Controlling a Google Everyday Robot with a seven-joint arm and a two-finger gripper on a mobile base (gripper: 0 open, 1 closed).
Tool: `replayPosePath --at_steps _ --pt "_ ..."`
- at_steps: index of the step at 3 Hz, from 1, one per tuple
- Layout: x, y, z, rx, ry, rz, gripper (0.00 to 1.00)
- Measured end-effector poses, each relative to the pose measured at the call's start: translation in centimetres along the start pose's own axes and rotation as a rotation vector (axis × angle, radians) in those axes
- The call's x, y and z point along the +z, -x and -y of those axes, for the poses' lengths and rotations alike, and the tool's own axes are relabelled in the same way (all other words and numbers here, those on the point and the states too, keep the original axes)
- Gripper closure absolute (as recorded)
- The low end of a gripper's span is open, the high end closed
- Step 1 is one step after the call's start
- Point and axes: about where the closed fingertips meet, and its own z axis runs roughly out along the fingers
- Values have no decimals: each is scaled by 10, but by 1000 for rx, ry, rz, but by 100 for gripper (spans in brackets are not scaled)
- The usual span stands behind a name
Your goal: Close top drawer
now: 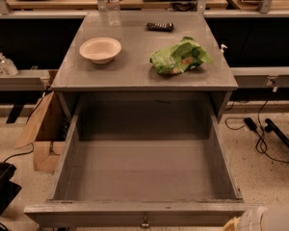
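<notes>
Gray top drawer [144, 172] wide open, gripper [239, 224] beside front-right corner.

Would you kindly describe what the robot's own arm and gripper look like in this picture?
Only a small part of the arm shows, in the bottom right corner: a smooth, rounded, off-white shell with a yellowish-tan patch at its left edge. No cables, markings or joints can be made out on it. The gripper is only partly in view, as that yellowish-tan patch, so its full look cannot be described.
</notes>
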Motion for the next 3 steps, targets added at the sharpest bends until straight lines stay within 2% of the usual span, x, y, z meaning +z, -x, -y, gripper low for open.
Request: replayPosePath --at_steps 1,3 --pt "35 -5 -8 -48 -15 73 100" --pt "103 20 15 -185 -42 193 100"
